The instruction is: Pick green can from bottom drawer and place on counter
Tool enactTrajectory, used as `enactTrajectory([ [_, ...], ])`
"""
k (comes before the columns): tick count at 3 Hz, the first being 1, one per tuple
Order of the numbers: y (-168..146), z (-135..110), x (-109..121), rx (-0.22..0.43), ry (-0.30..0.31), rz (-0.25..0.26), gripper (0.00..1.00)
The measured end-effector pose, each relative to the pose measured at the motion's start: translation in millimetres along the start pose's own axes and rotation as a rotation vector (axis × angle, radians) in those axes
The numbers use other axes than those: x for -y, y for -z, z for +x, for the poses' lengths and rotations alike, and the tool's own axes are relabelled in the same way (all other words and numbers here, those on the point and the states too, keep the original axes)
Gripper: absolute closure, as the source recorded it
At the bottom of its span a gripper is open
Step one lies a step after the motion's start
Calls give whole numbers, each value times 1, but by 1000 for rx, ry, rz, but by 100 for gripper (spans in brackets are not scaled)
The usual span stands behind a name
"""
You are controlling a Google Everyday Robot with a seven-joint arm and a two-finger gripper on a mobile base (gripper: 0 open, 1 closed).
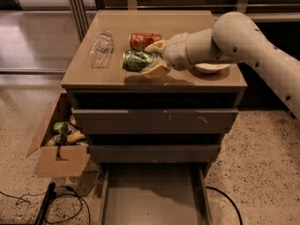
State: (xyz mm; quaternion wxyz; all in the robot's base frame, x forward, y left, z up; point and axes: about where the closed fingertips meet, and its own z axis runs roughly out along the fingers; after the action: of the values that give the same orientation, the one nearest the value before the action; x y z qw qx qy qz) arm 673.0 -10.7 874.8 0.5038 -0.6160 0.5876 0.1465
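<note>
The green can (pixel 136 60) lies on its side in my gripper (pixel 151 59), held just above the tan counter (pixel 93 77) near its front middle. The gripper's pale fingers (pixel 156 46) are shut around the can's right end. My white arm reaches in from the right. The bottom drawer (pixel 152 196) is pulled open below and holds nothing that I can see.
A red-orange soda can (pixel 144 40) lies just behind the green can. A clear plastic bottle (pixel 101 48) lies at the counter's left. A white bowl (pixel 212 68) sits under my arm. A cardboard box (pixel 58 142) of items stands left of the cabinet, with cables (pixel 61 203) on the floor.
</note>
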Motion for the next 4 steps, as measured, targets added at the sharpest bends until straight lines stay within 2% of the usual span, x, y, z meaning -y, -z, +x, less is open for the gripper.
enactTrajectory([
  [1,-26,6,22,-55,-43,-29,100],
  [2,-33,21,37,-126,-76,-36,100],
  [4,-20,40,39,-186,-107,-29,100],
])
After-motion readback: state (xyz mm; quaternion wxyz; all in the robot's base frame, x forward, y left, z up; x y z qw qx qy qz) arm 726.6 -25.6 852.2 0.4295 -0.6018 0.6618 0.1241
